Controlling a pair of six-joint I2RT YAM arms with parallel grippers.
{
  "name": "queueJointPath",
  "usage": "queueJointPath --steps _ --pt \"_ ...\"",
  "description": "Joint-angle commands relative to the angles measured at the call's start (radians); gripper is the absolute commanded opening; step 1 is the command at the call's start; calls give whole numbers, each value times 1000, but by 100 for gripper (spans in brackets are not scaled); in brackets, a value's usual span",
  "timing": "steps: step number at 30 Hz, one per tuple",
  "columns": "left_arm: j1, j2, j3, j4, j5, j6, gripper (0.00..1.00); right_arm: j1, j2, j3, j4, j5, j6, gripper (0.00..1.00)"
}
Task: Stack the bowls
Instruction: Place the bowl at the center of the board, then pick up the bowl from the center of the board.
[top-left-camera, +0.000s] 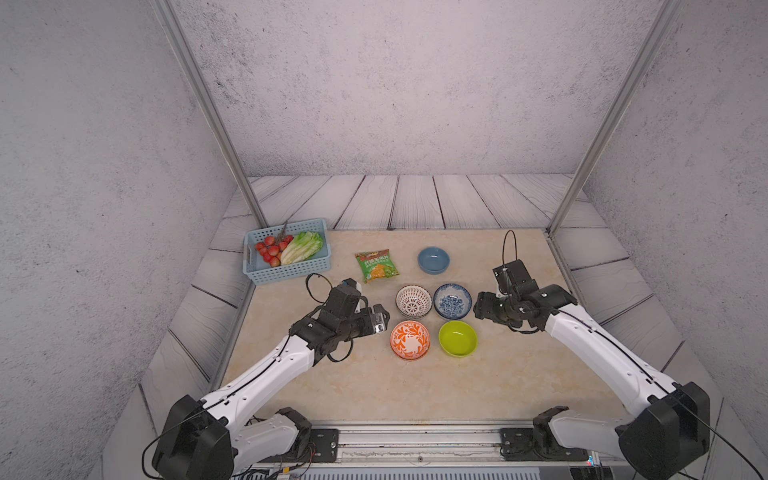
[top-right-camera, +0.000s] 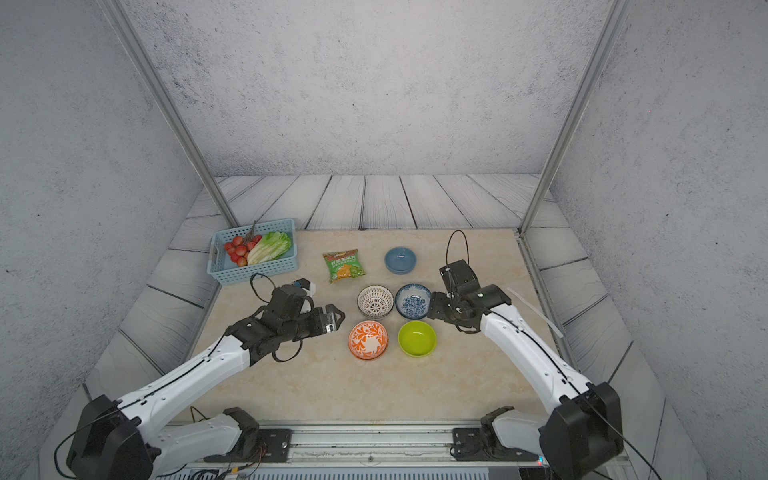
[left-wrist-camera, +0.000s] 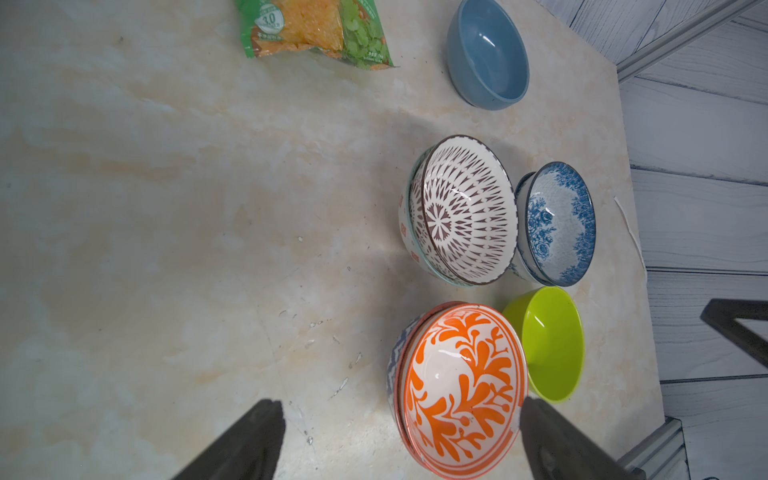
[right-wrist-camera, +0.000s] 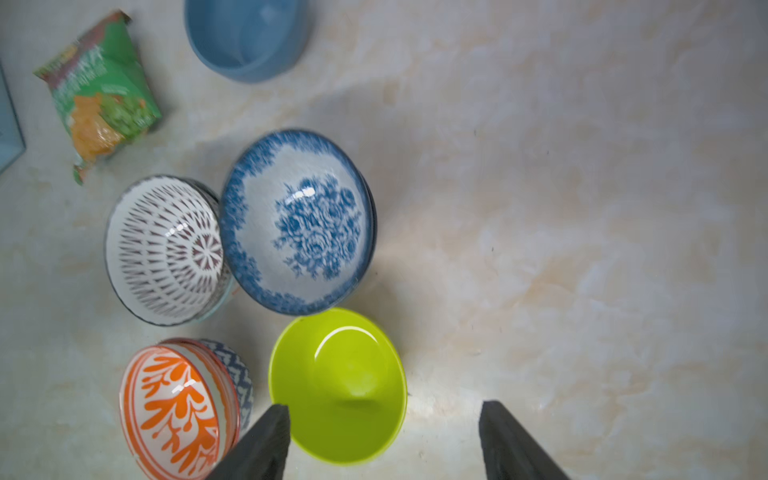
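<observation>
The left claw (left-wrist-camera: 399, 403) is spread wide with nothing between its fingers (left-wrist-camera: 257, 440). It hangs well above the table, just beside the orange-scroll bowl (top-left-camera: 409, 339) on that bowl's left and pointing across at it. Behind it the wrist bends sideways, and the white forearm slants back down to its base at the near left edge of the table (top-left-camera: 374, 386). The right claw (right-wrist-camera: 382, 407) is spread too and pinches nothing. In both top views it sits just right of the blue-floral bowl (top-left-camera: 452, 301) and a little behind the lime-green bowl (top-left-camera: 458, 338), pointing inward, and I cannot tell whether it touches either. Its wrist is folded over, with the forearm running back to the near right corner. Between the two claws four bowls form a tight square. The orange-scroll bowl is nested in a zigzag-patterned bowl (left-wrist-camera: 395, 365). The lattice bowl (top-left-camera: 413, 302) sits in a white bowl with orange marks (left-wrist-camera: 402, 216). The blue-floral bowl rests in a second blue-floral bowl (left-wrist-camera: 520, 270). The lime-green bowl stands alone. Farther back, apart from the cluster, is the slate-blue bowl (top-left-camera: 433, 259). A green snack bag (top-left-camera: 376, 266) lies to its left. Beyond that is a blue basket (top-left-camera: 286, 272) holding lettuce and red fruit.
</observation>
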Motion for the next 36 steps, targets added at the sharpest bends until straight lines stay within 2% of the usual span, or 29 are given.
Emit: queueJointPath --steps 1,8,13,17,21,23,31,36 --pt "8 0 1 -8 -9 -4 98 -4 93 116 -54 57 -100 74" --pt "49 72 80 -56 42 35 100 -27 362 408 -98 46 -161 74" --pt "61 111 131 -48 -7 111 100 -63 550 610 -127 -47 -148 73" --pt "71 174 154 -59 41 115 100 -78 748 837 -226 -68 -137 71" --pt "74 173 141 -39 48 112 100 -81 909 1020 -293 -81 -114 67" --pt "76 162 128 -24 48 108 100 -82 965 1076 -290 -88 -94 66" --pt "83 171 121 -11 63 101 99 -82 1056 1115 -157 -104 -69 60" --pt "88 175 119 -6 69 99 99 -85 1120 1174 -154 -112 -62 57"
